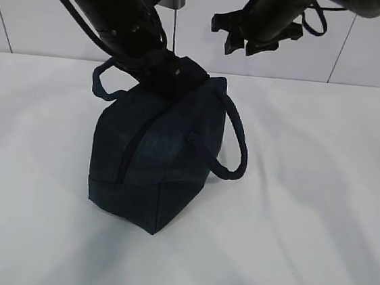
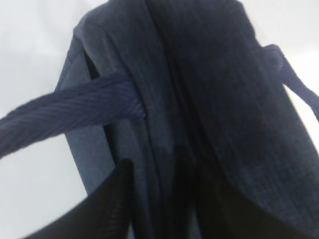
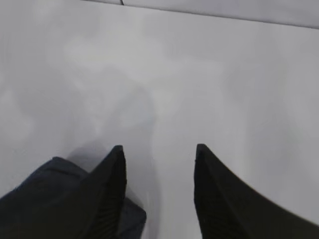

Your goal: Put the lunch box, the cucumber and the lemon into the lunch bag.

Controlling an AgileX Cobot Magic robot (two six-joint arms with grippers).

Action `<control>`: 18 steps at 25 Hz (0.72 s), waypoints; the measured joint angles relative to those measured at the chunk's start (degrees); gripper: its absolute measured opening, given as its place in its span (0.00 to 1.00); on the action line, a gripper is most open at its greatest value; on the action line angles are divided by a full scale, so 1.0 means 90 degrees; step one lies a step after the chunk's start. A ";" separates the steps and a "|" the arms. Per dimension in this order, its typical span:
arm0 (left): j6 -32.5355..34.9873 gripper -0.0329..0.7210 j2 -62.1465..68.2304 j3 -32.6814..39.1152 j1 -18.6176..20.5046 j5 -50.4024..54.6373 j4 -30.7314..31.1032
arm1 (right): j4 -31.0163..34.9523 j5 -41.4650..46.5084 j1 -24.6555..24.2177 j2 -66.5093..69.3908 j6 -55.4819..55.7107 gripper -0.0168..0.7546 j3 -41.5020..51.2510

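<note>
The lunch bag (image 1: 154,159) is seen standing on the white tabletop (image 1: 318,217), its handles (image 1: 234,144) drooped outward. The left claw (image 1: 159,63) is pressed into the bag's top; it is half open. The right claw (image 3: 159,169) is held released above, beside the bag.

The lunch bag (image 1: 157,159) stands mid-worktop (image 1: 304,216), left end effector (image 1: 158,71) at its top, right end effector (image 1: 255,40) above and behind.

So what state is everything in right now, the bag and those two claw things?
lunch bag: upright on the table, zipper seam looks closed.
left gripper: down at the bag's top; half open.
right gripper: raised, open, holding nothing.
</note>
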 joint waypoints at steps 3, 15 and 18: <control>-0.0090 0.51 -0.0023 0.0000 0.0000 0.0132 0.0081 | -0.0256 0.0939 0.0000 -0.0097 -0.0010 0.47 -0.0372; -0.0677 0.53 -0.0320 -0.0009 0.0509 0.1326 0.0239 | -0.0721 0.2363 0.0000 -0.0392 -0.0040 0.47 -0.1096; -0.0717 0.53 -0.0392 -0.0009 0.0646 0.1744 0.0253 | -0.0417 0.2372 0.0000 -0.0653 -0.0124 0.47 -0.0981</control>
